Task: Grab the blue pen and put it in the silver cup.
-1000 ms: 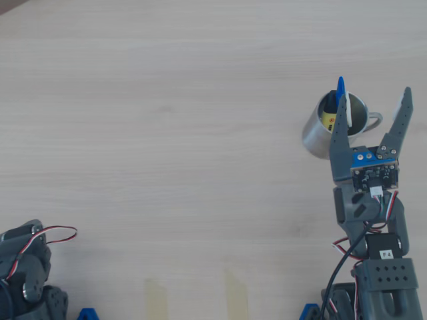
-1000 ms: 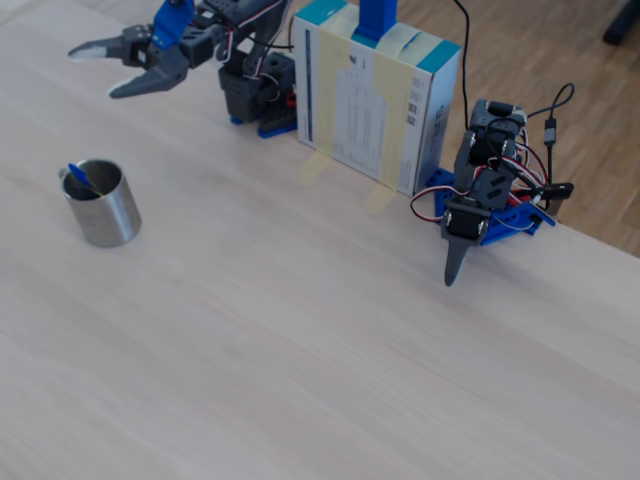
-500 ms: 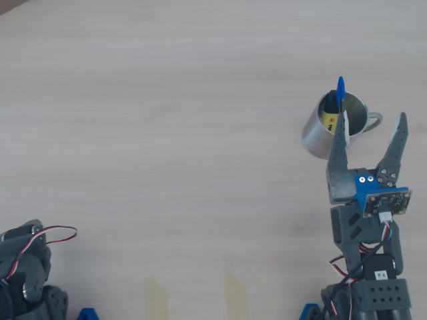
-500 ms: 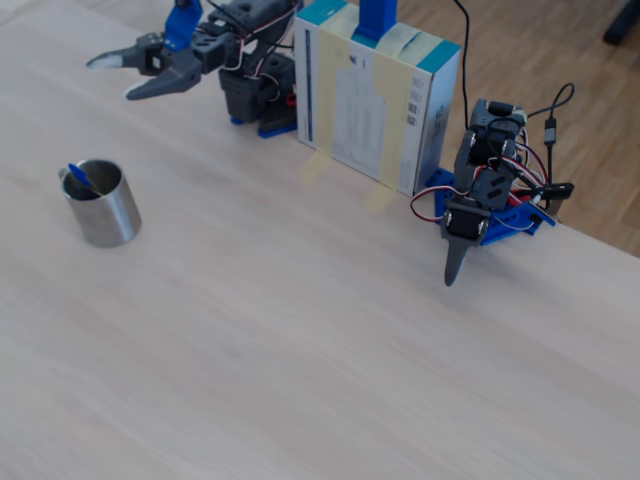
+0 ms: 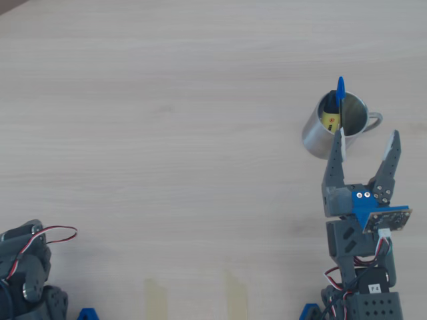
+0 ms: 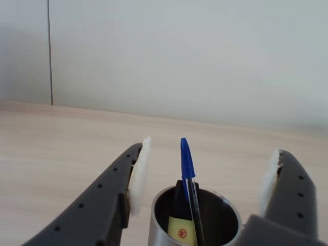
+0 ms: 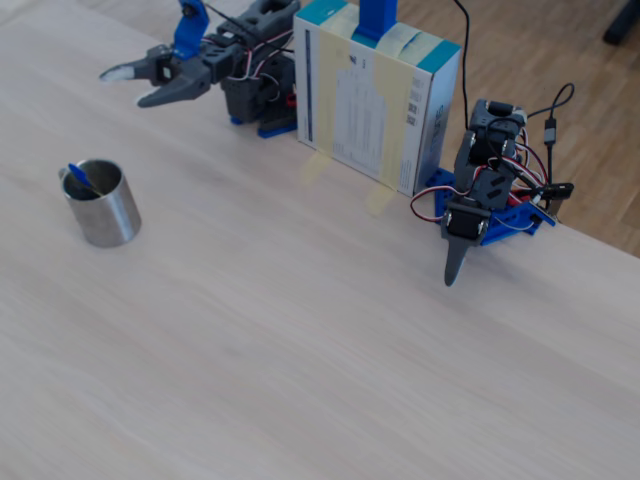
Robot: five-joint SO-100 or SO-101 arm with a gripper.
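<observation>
The bench (image 5: 167, 100) is pale wood-grain laminate, bare over most of its top; in the fixed view a brown wooden floor (image 7: 560, 60) lies beyond its far edge, and the wrist view shows a plain light wall (image 6: 205, 51). The silver cup (image 5: 320, 133) stands upright with the blue pen (image 5: 340, 90) leaning inside it, cap upward, beside a yellow-and-black marker (image 6: 180, 225). The hand (image 5: 369, 137) hangs released just short of the cup, holding nothing. A taped cardboard box (image 7: 370, 100) and a second idle arm (image 7: 485, 195) stand at the bench's edge.
</observation>
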